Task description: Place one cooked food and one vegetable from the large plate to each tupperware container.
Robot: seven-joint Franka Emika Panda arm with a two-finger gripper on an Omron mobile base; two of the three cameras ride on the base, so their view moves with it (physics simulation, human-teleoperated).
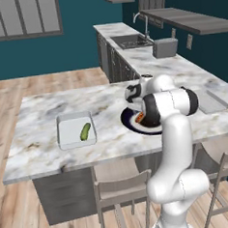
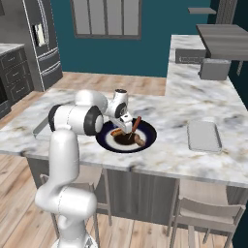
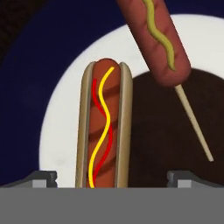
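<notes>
Marble island counter [image 1: 38, 117]. Gripper [image 2: 127, 127] spread wide, empty, low over large plate [image 2: 150, 137], hot dog [image 3: 104, 127] between its tips. Arm hides much of plate. Tupperware container [image 1: 64, 139], holding a green vegetable [image 1: 85, 131], sits left.

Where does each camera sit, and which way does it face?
Left base view: behind the arm's left, facing the island; white arm lower right, tupperware container holding a green vegetable.
Right base view: behind its right; arm lower left, large plate, second tupperware container.
Hand view: looks down past open tool at hot dog, corn dog.
Shared: the plate.
</notes>
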